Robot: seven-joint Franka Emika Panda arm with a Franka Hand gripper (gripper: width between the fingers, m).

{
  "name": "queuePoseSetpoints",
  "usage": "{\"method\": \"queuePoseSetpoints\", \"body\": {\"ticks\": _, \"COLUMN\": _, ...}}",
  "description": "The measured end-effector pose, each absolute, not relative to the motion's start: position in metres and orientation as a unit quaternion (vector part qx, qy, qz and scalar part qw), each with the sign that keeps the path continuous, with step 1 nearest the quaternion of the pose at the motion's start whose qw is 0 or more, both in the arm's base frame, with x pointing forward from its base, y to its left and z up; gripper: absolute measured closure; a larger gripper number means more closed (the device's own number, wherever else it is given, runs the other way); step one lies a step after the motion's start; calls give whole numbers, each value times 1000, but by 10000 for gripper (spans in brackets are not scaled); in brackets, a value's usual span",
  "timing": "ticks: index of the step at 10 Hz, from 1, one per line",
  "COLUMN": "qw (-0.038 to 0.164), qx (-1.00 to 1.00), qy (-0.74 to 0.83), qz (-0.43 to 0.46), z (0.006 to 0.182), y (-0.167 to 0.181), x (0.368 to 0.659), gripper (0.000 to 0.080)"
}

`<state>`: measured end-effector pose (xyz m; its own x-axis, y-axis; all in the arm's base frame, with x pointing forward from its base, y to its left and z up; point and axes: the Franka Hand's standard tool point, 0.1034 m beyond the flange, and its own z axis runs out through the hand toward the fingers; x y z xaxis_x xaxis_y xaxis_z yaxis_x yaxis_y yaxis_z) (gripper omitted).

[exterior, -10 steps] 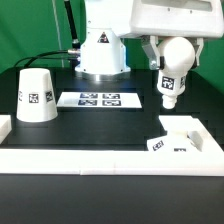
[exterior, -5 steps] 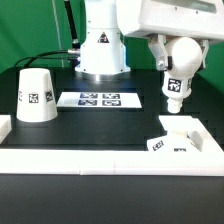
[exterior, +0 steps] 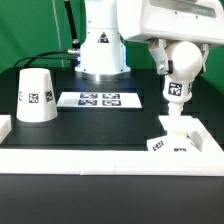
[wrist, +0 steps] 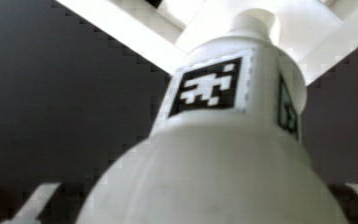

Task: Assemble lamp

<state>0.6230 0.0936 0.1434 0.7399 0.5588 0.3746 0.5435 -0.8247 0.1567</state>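
Observation:
My gripper (exterior: pixel 172 58) is shut on the white ball bulb (exterior: pixel 181 66) and holds it tilted, its tagged neck pointing down. The neck tip hangs just above the small blocky white base (exterior: pixel 176 137), which sits at the exterior view's right by the front ledge. In the wrist view the bulb (wrist: pixel 211 150) fills the picture, its tag facing the camera, and the base (wrist: pixel 158 25) shows beyond its neck. My fingertips (wrist: pixel 25 205) flank the bulb's round body. The white cone shade (exterior: pixel 35 96) stands on the table at the exterior view's left.
The marker board (exterior: pixel 101 100) lies flat in the middle of the black table. A white raised ledge (exterior: pixel 70 156) runs along the front and turns up both sides. The robot's white body (exterior: pixel 103 45) stands behind the board.
My gripper has carried the bulb toward the exterior view's right and a little down, so its neck now hangs over the base.

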Motion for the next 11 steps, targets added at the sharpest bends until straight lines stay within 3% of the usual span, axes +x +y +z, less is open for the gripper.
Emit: {"method": "queuePoseSetpoints", "body": {"ticks": 11, "qw": 15, "qx": 932, "qy": 302, "qz": 200, "z": 129, "y": 100, "x": 623, "gripper": 223}}
